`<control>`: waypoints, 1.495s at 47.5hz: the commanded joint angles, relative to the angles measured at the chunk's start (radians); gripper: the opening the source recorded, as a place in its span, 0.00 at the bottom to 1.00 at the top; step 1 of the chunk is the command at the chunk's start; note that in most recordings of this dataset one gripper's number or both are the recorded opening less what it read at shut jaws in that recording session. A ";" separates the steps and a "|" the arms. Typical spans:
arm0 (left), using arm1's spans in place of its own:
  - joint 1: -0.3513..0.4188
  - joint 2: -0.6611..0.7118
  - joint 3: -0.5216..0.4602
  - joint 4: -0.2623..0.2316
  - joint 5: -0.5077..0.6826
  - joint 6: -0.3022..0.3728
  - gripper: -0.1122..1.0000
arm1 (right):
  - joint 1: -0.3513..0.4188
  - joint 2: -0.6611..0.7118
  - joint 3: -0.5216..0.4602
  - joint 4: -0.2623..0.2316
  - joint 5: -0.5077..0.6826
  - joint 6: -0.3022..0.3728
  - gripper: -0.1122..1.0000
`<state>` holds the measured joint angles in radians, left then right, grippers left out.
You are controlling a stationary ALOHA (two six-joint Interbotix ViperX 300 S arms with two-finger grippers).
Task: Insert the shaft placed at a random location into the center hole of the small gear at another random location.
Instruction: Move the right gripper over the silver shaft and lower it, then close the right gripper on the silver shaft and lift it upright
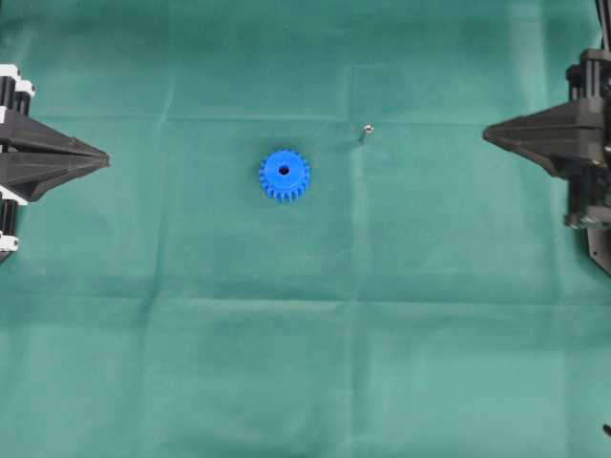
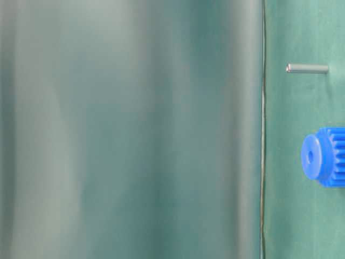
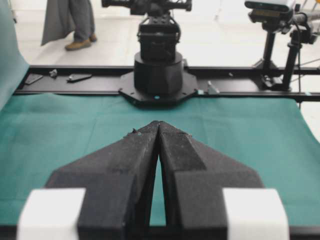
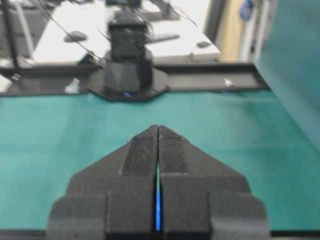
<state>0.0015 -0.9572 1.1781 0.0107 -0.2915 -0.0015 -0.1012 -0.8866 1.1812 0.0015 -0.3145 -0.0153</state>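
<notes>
The small gear (image 1: 284, 176) is bright blue and lies flat on the green cloth near the middle of the overhead view, its center hole (image 1: 284, 172) facing up. The shaft (image 1: 365, 133), a tiny silver pin, rests on the cloth up and to the right of the gear. At table level the gear (image 2: 326, 156) shows at the right edge with the shaft (image 2: 307, 68) apart from it. My left gripper (image 1: 105, 160) is at the far left, shut and empty. My right gripper (image 1: 485, 135) is at the far right, also shut and empty. Both stand well away from gear and shaft.
Green cloth (image 1: 305, 363) covers the whole table. The opposite arm's black base (image 3: 158, 75) stands at the far end of the left wrist view, and another base (image 4: 127, 75) in the right wrist view. A green backdrop (image 2: 129, 129) fills most of the table-level view.
</notes>
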 commanded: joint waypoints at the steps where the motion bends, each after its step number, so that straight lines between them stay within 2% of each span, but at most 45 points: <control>1: -0.002 0.008 -0.023 0.003 -0.009 0.000 0.10 | -0.032 0.052 -0.009 0.003 -0.041 0.015 0.13; 6: -0.002 0.008 -0.023 0.003 -0.009 0.000 0.10 | -0.057 0.129 -0.006 0.002 -0.081 0.015 0.30; 14: -0.002 0.008 -0.023 0.003 -0.009 0.000 0.10 | -0.089 0.299 -0.009 0.000 -0.152 0.002 0.75; 18: -0.002 0.009 -0.021 0.003 -0.006 0.000 0.10 | -0.100 0.382 -0.014 0.002 -0.201 -0.005 0.91; 23: -0.003 0.008 -0.021 0.003 -0.006 0.000 0.10 | -0.118 0.495 -0.023 0.002 -0.261 -0.006 0.85; 43: -0.002 0.009 -0.018 0.003 -0.005 0.000 0.10 | -0.170 0.807 -0.069 0.017 -0.446 -0.006 0.86; 54: -0.002 0.009 -0.017 0.003 -0.002 0.000 0.10 | -0.170 0.954 -0.110 0.057 -0.492 -0.006 0.86; 61: -0.002 0.009 -0.015 0.003 0.003 -0.002 0.10 | -0.170 1.019 -0.127 0.069 -0.512 -0.006 0.86; 71: -0.002 0.009 -0.017 0.003 0.011 -0.002 0.10 | -0.170 1.026 -0.127 0.069 -0.517 -0.006 0.83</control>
<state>0.0015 -0.9557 1.1781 0.0123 -0.2777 -0.0031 -0.2669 0.1488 1.0677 0.0675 -0.8161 -0.0169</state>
